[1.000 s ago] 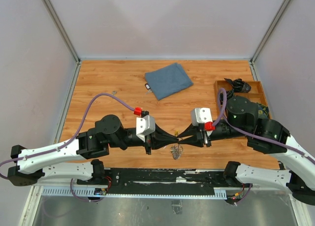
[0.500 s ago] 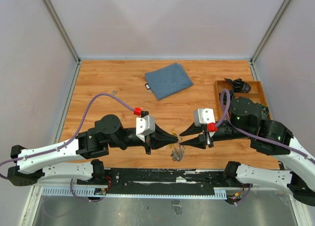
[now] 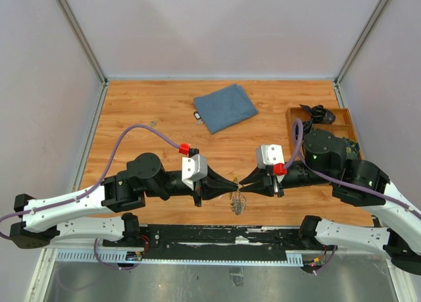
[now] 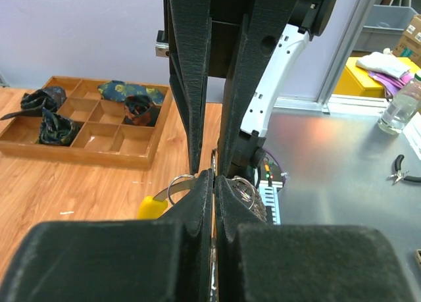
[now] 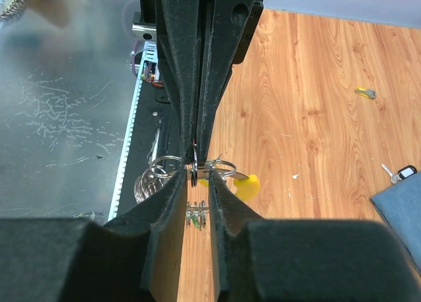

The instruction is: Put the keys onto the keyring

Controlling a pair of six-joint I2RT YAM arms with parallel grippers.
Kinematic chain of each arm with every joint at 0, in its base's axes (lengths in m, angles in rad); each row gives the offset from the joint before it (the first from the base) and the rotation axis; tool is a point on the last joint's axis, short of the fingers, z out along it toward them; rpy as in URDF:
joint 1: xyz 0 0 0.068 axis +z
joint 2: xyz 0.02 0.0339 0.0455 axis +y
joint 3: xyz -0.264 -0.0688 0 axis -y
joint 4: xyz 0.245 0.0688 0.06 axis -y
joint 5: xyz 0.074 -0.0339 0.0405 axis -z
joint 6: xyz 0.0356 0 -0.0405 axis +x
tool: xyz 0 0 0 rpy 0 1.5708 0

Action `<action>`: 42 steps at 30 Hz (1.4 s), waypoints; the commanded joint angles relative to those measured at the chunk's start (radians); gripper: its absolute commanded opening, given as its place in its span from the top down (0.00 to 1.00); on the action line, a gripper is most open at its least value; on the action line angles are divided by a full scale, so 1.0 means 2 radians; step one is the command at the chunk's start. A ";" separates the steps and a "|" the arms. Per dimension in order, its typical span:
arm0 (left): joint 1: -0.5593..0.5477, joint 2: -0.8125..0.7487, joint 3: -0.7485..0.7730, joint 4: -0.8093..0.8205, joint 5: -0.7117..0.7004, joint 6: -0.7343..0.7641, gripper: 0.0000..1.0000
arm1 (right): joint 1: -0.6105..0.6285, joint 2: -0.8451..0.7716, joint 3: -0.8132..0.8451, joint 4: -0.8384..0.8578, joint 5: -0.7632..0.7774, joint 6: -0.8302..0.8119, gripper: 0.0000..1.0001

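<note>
My two grippers meet tip to tip above the near edge of the table. My left gripper (image 3: 232, 183) is shut, with a thin metal edge of the keyring (image 5: 195, 172) pinched between its fingers (image 4: 204, 203). My right gripper (image 3: 242, 181) has its jaws a narrow gap apart around that same ring, not clearly touching it. A yellow-headed key (image 5: 247, 185) hangs off the ring to one side and also shows in the left wrist view (image 4: 152, 206). Small split rings (image 5: 154, 179) and a green-tipped key (image 5: 198, 218) dangle below. The hanging bunch of keys (image 3: 237, 202) shows in the top view.
A folded blue cloth (image 3: 225, 107) lies at the back with a small key fob (image 3: 197, 116) beside it. A wooden compartment tray (image 3: 343, 116) with dark cloth items stands at the right. A loose key (image 5: 366, 92) lies on the wood. The metal rail (image 3: 217, 235) runs along the near edge.
Half a second ago my right gripper was slightly open and already at the ring. It has shifted only slightly and narrowed its jaws. The left arm has stayed put.
</note>
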 commanded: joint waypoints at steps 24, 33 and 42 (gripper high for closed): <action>0.000 -0.029 0.008 0.016 -0.051 -0.016 0.68 | 0.007 -0.070 -0.085 0.112 0.069 -0.029 1.00; 0.003 -0.030 0.022 -0.065 -0.202 -0.027 0.63 | 0.007 -0.157 -0.200 0.235 0.042 -0.143 1.00; 0.151 -0.037 0.010 -0.132 -0.184 -0.091 0.64 | 0.007 -0.214 -0.277 0.305 -0.002 -0.264 1.00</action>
